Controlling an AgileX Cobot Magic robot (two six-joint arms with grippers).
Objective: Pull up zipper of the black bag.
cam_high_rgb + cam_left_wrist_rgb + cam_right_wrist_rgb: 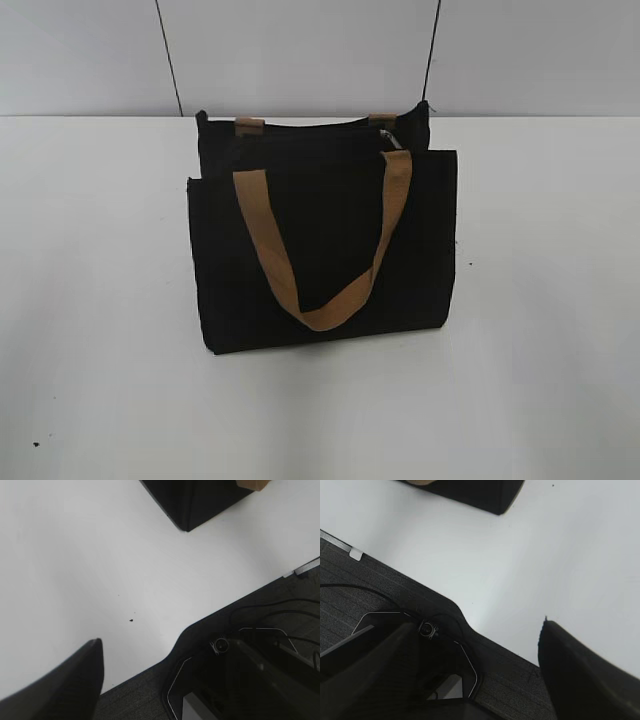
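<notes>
The black bag [325, 250] stands upright in the middle of the white table, with one tan strap [320, 300] hanging down its front. The zipper [310, 133] runs along the top edge, and its small silvery pull tab [396, 141] sits at the right end. Neither gripper shows in the exterior view. In the left wrist view my left gripper [165, 680] is open and empty over the table's near edge, with a bag corner [200, 500] far ahead. In the right wrist view my right gripper [477, 675] is open and empty, with a bag corner [480, 492] far ahead.
The white table [100, 350] ends at a near edge [240, 600], which also shows in the right wrist view [395, 572]. Below it lie dark flooring and the robot base. Two thin black cables [168, 55] run down the back wall. Small dark specks [131, 620] dot the table.
</notes>
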